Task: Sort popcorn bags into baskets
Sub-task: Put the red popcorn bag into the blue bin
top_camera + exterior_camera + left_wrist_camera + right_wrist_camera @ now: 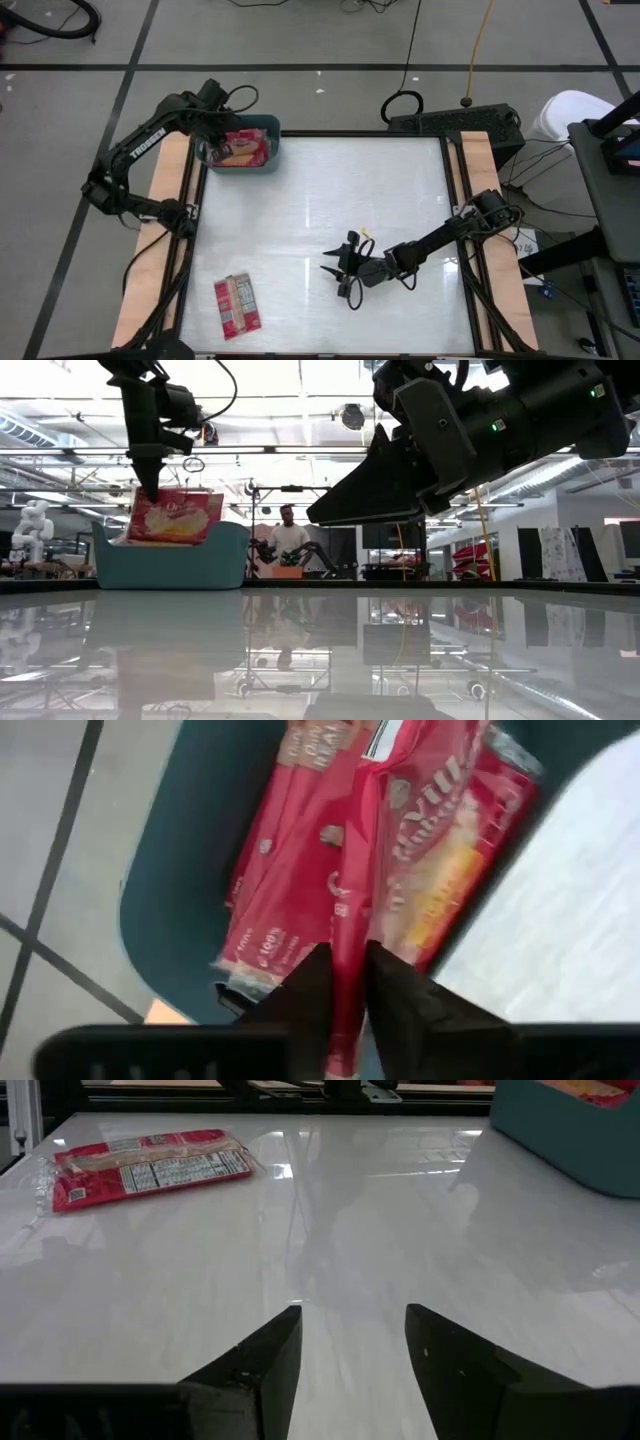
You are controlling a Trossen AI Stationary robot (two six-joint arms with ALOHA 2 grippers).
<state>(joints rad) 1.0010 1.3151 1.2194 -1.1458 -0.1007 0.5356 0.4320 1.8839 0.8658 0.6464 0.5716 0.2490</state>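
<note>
Up at the far left corner of the table [400,200], the left gripper [348,982] hangs over the teal basket [240,160] with its fingers pinched on the edge of a red popcorn bag [400,850]. In the low view that held bag [172,517] stands tilted above the basket's rim [170,565], its popcorn picture facing the camera and its long axis running roughly level, the gripper gripping it from above at its left end. The left wrist view shows more red packets [290,890] lying beneath it inside the tub, stacked at a slant with their long sides running the same way; how many cannot be told.

One loose popcorn bag [237,305] lies flat on the table near the near left corner, well apart from the basket. Its pale printed back faces up, and its long axis runs near to far with a slight tilt.

The right gripper [345,270] waits low over the middle of the table, pointing left, its fingers [255,1365] spread apart and holding nothing. In the right wrist view the loose bag [145,1165] lies well ahead of them.
</note>
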